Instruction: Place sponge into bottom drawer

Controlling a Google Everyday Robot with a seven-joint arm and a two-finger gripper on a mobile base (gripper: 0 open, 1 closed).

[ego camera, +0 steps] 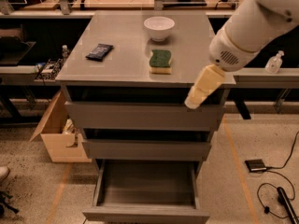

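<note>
The sponge [160,61], dark green on top with a yellow base, lies flat on the grey cabinet top [121,55], right of centre, just in front of the white bowl. The bottom drawer [147,186] is pulled out and its grey tray shows nothing inside. My arm reaches in from the upper right. Its cream-coloured gripper [201,88] hangs over the cabinet's front right corner, right of and nearer than the sponge, and does not touch it.
A white bowl [159,27] stands behind the sponge. A flat black packet [99,51] lies on the left of the top. The two upper drawers [140,117] are partly open. A cardboard box [56,134] stands at the left, and cables and a black pad [257,165] lie on the floor at the right.
</note>
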